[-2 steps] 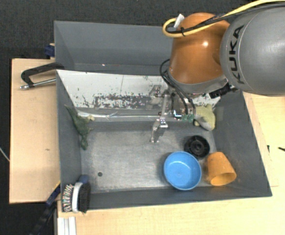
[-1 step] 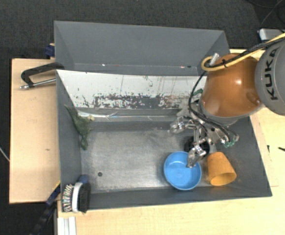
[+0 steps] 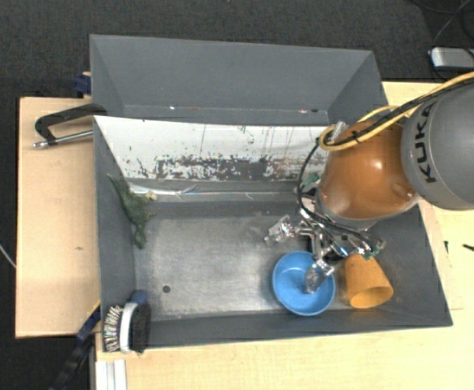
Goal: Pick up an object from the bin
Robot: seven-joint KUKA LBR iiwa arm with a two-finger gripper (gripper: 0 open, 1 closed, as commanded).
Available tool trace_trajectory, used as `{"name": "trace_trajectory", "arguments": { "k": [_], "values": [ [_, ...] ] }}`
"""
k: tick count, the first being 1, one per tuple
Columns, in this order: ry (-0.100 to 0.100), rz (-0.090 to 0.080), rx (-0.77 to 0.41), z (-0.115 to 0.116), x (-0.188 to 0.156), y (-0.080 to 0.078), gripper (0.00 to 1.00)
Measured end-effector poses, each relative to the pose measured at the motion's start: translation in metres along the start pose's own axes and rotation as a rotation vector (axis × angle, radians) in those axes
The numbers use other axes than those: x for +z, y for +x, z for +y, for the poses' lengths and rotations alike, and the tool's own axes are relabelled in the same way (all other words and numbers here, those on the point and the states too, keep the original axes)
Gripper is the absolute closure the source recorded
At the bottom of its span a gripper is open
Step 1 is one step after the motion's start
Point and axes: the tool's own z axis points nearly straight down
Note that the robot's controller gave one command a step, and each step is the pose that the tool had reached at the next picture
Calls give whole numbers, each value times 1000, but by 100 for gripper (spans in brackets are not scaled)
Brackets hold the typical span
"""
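Observation:
A round blue bowl (image 3: 290, 289) lies near the front wall of the bin, right of the middle. My gripper (image 3: 316, 278) hangs over the bowl's right half, with its tip down inside the bowl. An orange cup (image 3: 367, 283) lies on its side just right of the bowl, touching or nearly touching it, and partly under the gripper's body.
A green toy lizard (image 3: 135, 209) leans against the bin's left wall. A black-and-white brush (image 3: 126, 328) rests in the front left corner. The arm with its orange cover reaches in from the right and hides the bin's right rear part.

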Motion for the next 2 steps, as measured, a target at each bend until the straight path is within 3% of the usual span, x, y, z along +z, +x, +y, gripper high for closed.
{"name": "trace_trajectory", "arguments": {
  "k": [1,2],
  "values": [
    [4,-11,0,0,-3,-4,100],
    [-10,-7,-317,-99,-143,79,100]
  ]
}}
